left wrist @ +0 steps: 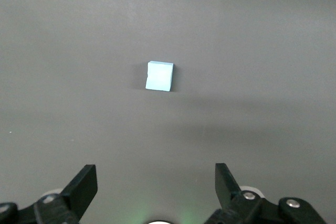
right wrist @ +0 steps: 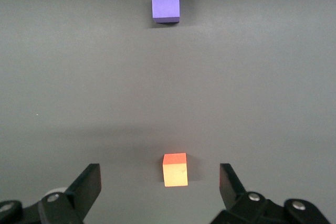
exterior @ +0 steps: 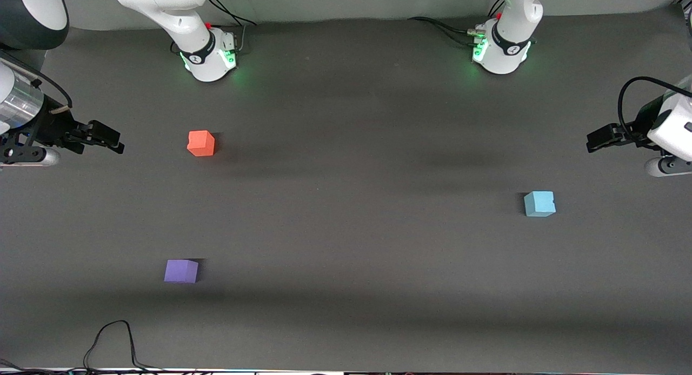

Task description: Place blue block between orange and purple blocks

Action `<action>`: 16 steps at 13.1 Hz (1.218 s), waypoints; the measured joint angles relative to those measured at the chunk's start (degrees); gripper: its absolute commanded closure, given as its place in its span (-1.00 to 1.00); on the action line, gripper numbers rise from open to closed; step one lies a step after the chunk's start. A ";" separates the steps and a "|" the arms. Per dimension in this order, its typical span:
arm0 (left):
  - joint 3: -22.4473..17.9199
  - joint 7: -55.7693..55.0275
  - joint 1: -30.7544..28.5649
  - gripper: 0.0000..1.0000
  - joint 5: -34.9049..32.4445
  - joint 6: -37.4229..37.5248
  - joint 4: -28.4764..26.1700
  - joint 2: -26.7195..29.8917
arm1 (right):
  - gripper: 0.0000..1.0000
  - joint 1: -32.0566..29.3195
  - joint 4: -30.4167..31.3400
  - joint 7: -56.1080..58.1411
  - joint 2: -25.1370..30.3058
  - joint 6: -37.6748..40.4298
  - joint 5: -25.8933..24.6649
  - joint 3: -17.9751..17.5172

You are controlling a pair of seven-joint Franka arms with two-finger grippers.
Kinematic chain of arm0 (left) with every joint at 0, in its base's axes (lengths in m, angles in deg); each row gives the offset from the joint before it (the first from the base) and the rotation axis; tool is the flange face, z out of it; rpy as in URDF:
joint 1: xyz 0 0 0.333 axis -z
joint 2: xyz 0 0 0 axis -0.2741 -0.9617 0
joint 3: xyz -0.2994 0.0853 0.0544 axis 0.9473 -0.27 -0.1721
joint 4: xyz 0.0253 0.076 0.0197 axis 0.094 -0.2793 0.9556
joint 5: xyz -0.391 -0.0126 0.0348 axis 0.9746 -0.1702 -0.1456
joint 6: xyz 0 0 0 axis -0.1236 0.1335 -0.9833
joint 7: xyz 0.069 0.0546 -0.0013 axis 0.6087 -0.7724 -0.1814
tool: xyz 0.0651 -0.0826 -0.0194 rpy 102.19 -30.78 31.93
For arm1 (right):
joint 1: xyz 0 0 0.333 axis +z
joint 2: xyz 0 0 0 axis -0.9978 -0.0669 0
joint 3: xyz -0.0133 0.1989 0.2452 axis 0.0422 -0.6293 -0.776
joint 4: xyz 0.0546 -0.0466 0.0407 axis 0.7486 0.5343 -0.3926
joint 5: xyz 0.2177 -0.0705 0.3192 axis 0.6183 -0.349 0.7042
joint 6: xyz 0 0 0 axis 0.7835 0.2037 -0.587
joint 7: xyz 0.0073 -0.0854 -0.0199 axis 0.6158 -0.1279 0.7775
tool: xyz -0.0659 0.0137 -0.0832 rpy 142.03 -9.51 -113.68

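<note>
Both pincers hang spread and empty over the ends of the table, with all three blocks apart on the grey table (exterior: 346,245).

The left pincer (exterior: 593,141) is up in the air over the left arm's end of the table, its fingers (left wrist: 84,184) wide apart with nothing between them; the blue block (exterior: 539,203) sits on the table near it, a little nearer the front camera, untouched. The right pincer (exterior: 111,140) hovers over the right arm's end, equally wide and holding nothing. The orange block (exterior: 201,143) lies near that pincer, toward the table's middle; the purple block (exterior: 181,270) lies well apart from it, nearer the front camera. The blue block stands well away from both.
</note>
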 measured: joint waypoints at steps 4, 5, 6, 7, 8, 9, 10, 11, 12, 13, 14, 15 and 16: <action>0.02 0.01 0.00 -1.00 0.00 0.31 0.35 0.00 | -1.00 0.04 -0.17 -0.13 0.00 0.05 -0.10 -0.16; 0.02 0.02 -0.02 -1.00 0.00 0.46 0.67 -0.01 | -1.00 0.05 -0.34 -0.16 0.00 0.09 -0.32 -0.53; 0.02 0.02 -0.05 -1.00 0.00 0.50 0.84 -0.01 | -1.00 0.06 -0.59 -0.36 0.01 0.51 -0.51 -0.83; 0.02 0.02 -0.10 -1.00 0.00 0.50 0.84 -0.05 | -1.00 0.06 -0.88 -0.63 0.03 1.64 -0.57 -0.96; 0.02 0.02 -0.17 -1.00 0.01 0.49 0.85 -0.17 | -1.00 0.06 -0.98 -0.99 0.11 2.71 -0.59 -1.00; 0.02 0.02 -0.24 -1.00 0.05 0.47 0.88 -0.27 | -1.00 0.06 -0.98 -1.11 0.21 3.34 -0.60 -1.02; 0.02 0.03 -0.30 -1.00 0.06 0.46 0.92 -0.33 | -1.00 0.06 -0.98 -1.20 0.26 3.46 -0.61 -1.04; 0.02 0.06 -0.31 -1.00 0.07 0.46 0.96 -0.34 | -1.00 0.06 -0.97 -1.30 0.26 3.53 -0.62 -1.04; 0.05 0.08 -0.31 -1.00 0.09 0.46 0.96 -0.35 | -1.00 0.07 -0.95 -1.36 0.26 3.71 -0.62 -1.06; 0.11 0.08 -0.31 -1.00 0.10 0.49 0.96 -0.36 | -1.00 0.19 -0.95 -1.61 0.26 4.25 -0.62 -1.14; 0.18 0.08 -0.31 -1.00 0.10 0.51 0.89 -0.36 | -1.00 0.53 -0.95 -2.36 0.27 4.62 -0.62 -1.21; 0.23 0.08 -0.31 -1.00 0.10 0.51 0.58 -0.37 | -1.00 0.94 -0.92 -3.07 0.28 4.84 -0.63 -1.26; 0.28 0.11 -0.31 -1.00 0.11 0.28 -0.20 -0.37 | -1.00 1.36 -0.85 -3.49 0.29 5.16 -0.63 -1.27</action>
